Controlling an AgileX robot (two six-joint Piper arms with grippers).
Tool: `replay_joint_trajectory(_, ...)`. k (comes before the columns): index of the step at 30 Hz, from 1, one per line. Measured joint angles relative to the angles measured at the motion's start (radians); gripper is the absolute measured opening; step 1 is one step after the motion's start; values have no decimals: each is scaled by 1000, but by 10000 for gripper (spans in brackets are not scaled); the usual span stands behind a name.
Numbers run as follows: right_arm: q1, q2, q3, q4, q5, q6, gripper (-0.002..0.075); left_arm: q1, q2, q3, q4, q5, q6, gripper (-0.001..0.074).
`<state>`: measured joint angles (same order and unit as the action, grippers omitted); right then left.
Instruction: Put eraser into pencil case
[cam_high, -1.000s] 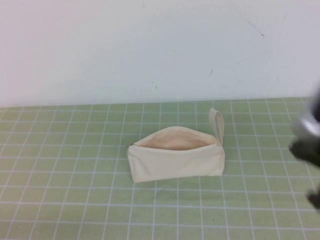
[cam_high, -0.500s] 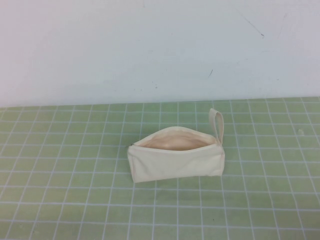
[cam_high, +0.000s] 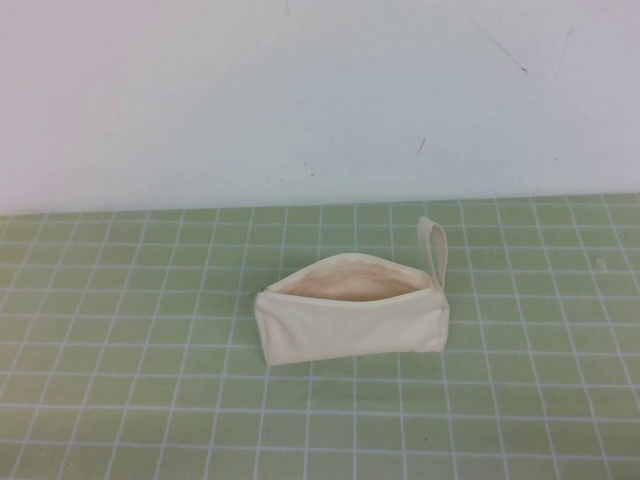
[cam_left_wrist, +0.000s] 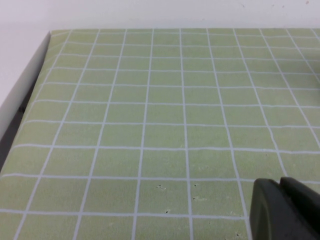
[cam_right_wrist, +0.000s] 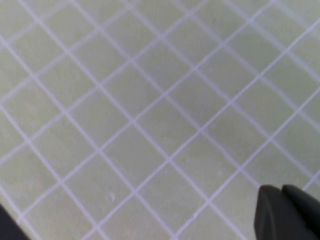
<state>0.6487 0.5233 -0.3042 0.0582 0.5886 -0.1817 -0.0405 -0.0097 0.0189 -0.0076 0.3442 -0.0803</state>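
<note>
The pencil case is a cream-white fabric pouch lying on the green grid mat in the middle of the high view. Its zip is open and shows the pale beige lining. Its loop strap points back at its right end. The eraser shows in no view. Neither gripper shows in the high view. In the left wrist view my left gripper has its dark fingers pressed together, empty, over bare mat. In the right wrist view my right gripper is likewise shut and empty over bare mat.
The green grid mat covers the table up to a white wall at the back. The left wrist view shows the mat's left edge with a white border beside it.
The right arm, a blur at the right edge of the high view one second ago, has left that view. The pencil case has not moved.
</note>
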Motion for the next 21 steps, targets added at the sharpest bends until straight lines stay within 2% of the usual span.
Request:
replay_joint_trajectory(4, -83, -108, 2, 18, 1, 0, 0, 0, 0, 0, 0, 0, -2, -1)
replay_joint_trajectory(13, -476, -336, 15, -2, -10, -80, 0, 0, 0, 0, 0, 0, -2, -1)
replay_joint_trajectory(18, -639, -432, 115, -9, -102, -119, 0, 0, 0, 0, 0, 0, -2, -1)
replay_joint_trajectory(21, -702, -472, 189, -4, -171, -121, 0, 0, 0, 0, 0, 0, -2, -1)
